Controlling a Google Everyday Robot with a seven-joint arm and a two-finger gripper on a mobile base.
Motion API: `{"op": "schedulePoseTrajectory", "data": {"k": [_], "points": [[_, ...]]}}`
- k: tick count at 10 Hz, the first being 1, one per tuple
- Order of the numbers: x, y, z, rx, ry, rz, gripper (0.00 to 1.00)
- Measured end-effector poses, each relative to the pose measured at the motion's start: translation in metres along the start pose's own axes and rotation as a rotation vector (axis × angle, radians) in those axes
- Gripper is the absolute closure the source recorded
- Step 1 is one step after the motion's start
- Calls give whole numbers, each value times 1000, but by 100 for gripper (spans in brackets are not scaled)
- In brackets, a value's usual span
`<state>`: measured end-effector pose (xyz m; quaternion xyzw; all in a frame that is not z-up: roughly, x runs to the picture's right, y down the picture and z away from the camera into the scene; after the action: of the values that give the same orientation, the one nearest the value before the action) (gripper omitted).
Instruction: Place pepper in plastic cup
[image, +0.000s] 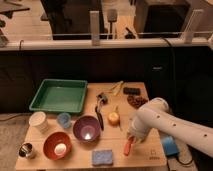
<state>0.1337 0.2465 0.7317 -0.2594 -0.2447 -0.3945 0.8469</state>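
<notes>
The pepper (128, 146), long, thin and red-orange, is held in my gripper above the wooden table (145, 159) near the front, right of the blue sponge (102, 157). My gripper (131, 136) at the end of the white arm (170, 125) sits right over the pepper's upper end and hides it. A small light-blue cup (63, 120) and a white cup (38, 121) stand at the table's left, far from the gripper.
A green tray (57, 95) lies at the back left. A purple bowl (86, 128), a red bowl (57, 145) and a metal cup (25, 150) stand in front. A round yellowish fruit (114, 118) and a black utensil (100, 114) lie mid-table. A blue object (170, 145) sits off the right edge.
</notes>
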Motion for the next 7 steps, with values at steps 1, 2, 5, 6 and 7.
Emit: {"op": "schedulePoseTrajectory", "data": {"k": [1, 2, 5, 6, 7], "points": [[0, -1, -1, -1, -2, 1, 65], [-1, -5, -1, 0, -4, -4, 61], [-2, -9, -3, -6, -12, -3, 75], [-3, -11, -3, -5, -15, -5, 80], [-3, -12, -4, -7, -17, -4, 89]]}}
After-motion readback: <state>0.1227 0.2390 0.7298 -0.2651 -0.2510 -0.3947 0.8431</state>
